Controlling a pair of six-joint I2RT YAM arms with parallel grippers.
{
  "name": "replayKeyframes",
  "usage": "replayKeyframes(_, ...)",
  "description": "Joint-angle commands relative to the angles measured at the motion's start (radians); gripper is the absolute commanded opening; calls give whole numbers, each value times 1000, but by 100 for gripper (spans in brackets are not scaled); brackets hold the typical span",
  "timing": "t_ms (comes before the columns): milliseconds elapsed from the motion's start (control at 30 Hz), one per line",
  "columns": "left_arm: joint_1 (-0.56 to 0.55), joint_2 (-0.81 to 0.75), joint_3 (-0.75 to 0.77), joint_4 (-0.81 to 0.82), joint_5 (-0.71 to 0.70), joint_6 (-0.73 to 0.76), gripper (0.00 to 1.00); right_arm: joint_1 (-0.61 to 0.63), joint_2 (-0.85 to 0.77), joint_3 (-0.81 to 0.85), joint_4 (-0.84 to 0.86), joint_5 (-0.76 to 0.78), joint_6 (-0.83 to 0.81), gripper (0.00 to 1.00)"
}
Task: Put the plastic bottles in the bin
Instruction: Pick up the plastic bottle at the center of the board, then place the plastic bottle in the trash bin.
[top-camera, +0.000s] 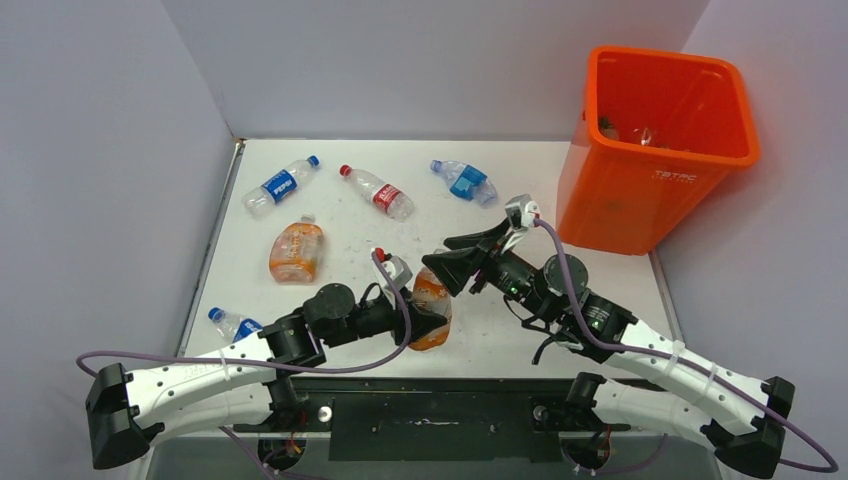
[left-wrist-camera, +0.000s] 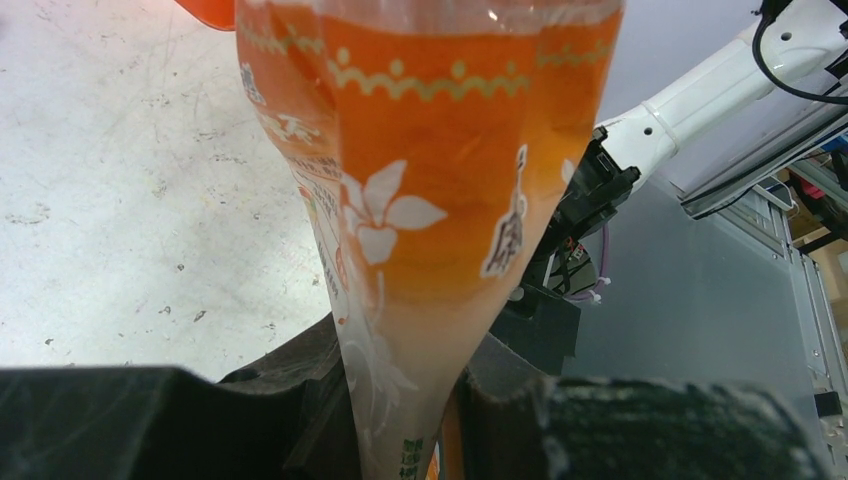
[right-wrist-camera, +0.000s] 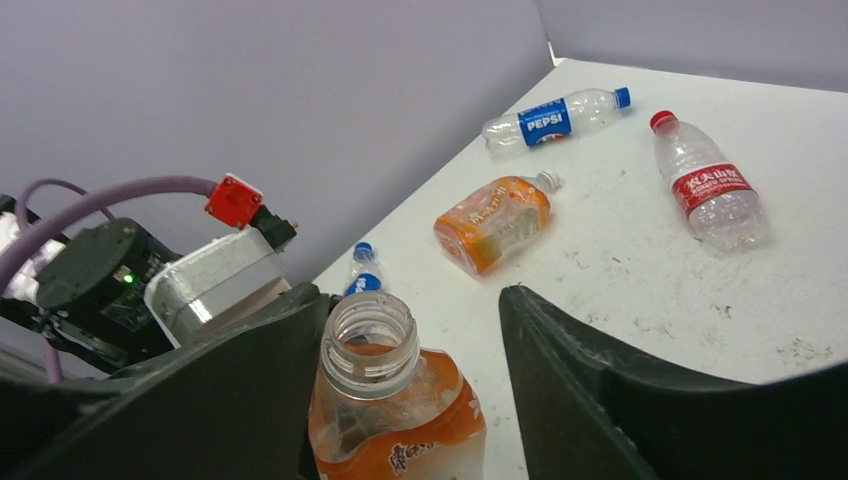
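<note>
Partly done: some bottles (top-camera: 640, 134) in bin (top-camera: 620, 195) at one o'clock, five loose, one clenched in left gripper (left-wrist-camera: 405, 410), right gripper (right-wrist-camera: 410, 320) gaping round its neck.

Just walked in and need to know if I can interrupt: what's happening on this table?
The left gripper is clamped on the lower part of an uncapped orange bottle, holding it upright. The right gripper sits open around its neck, apparently to take it over. The orange bin at the far right has a few items inside. Five other bottles lie on the table.
</note>
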Motion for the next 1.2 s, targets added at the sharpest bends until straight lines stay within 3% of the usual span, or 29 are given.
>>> replayKeyframes(0, -5, -11, 54, 24, -3, 4, 10, 16, 33, 43, 17, -16, -9, 59)
replayKeyframes(133, -5, -10, 70, 9, -10, 23, 10, 24, 57, 54, -8, -23, -12, 34)
replayKeyframes(167, -5, -11, 74, 3, -12, 29, 11, 25, 59, 58, -16, -25, -14, 24)
replayKeyframes(200, -6, -13, 78, -3, -13, 39, 19, 25, 63, 67, -28, -20, -16, 11)
replayKeyframes(233, -5, -16, 80, -7, -14, 52, 34, 24, 63, 78, -42, -11, -18, 6)
replayKeyframes(300, -5, -31, 89, -28, -30, 96, 83, 24, 60, 104, -72, 7, -41, 5)
replayKeyframes(333, -5, -45, 97, -44, -51, 124, 99, 24, 54, 122, -94, 26, -62, 5)
replayKeyframes(533, -3, -173, 154, -137, -308, 338, 96, 25, 79, 430, -321, 257, -283, 5)
replayKeyframes(667, -2, -230, 115, -112, -527, 473, 96, 24, 117, 595, -258, 536, -510, 5)
replayKeyframes(733, -2, -257, 62, -72, -589, 498, 96, 23, 131, 601, -80, 705, -665, 5)
replayKeyframes(800, 0, -285, -3, -24, -609, 508, 96, 22, 151, 561, 212, 876, -873, 5)
replayKeyframes(867, 0, -311, -59, 8, -609, 506, 96, 3, 197, 520, 554, 950, -1117, 5)
replayKeyframes(933, 0, -326, -85, 19, -601, 508, 96, -92, 277, 543, 805, 968, -1247, 5)
replayKeyframes(1033, -2, -321, -69, -10, -616, 496, 96, -299, 368, 682, 695, 953, -1102, 5)
replayKeyframes(1167, -3, -302, -48, -48, -655, 485, 96, -599, 449, 844, 464, 880, -700, 5)
